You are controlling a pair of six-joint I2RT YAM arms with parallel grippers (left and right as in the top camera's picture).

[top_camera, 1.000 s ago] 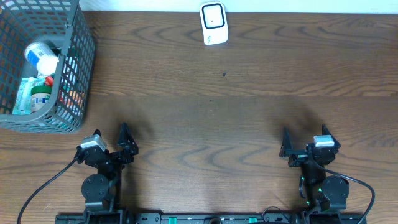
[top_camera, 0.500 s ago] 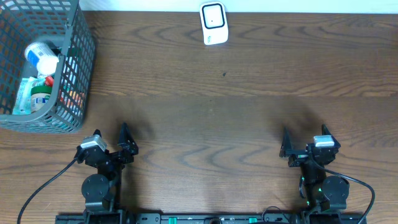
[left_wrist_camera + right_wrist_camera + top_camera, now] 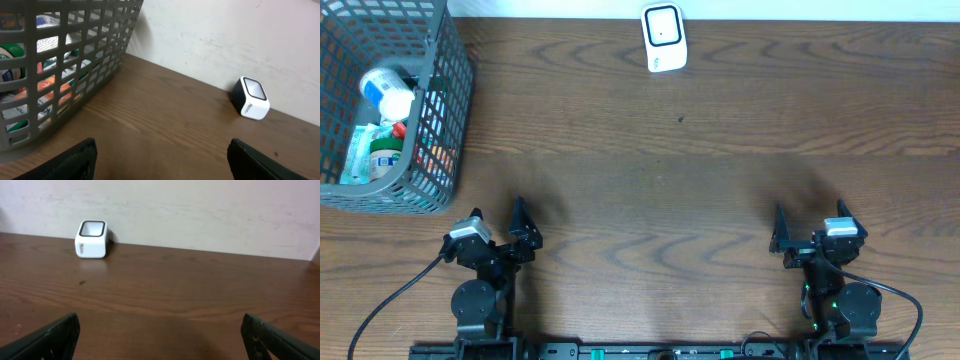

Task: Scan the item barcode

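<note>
Several packaged items lie in a grey mesh basket at the table's far left; through its wall they show in the left wrist view. A small white barcode scanner stands at the far edge, also in both wrist views. My left gripper rests open near the front left, with bare wood between its fingers. At the front right my right gripper is open as well and holds nothing.
A pale wall runs behind the table's far edge. Dark wood table stretches between the arms and the scanner. Black cables trail from both grippers at the front edge.
</note>
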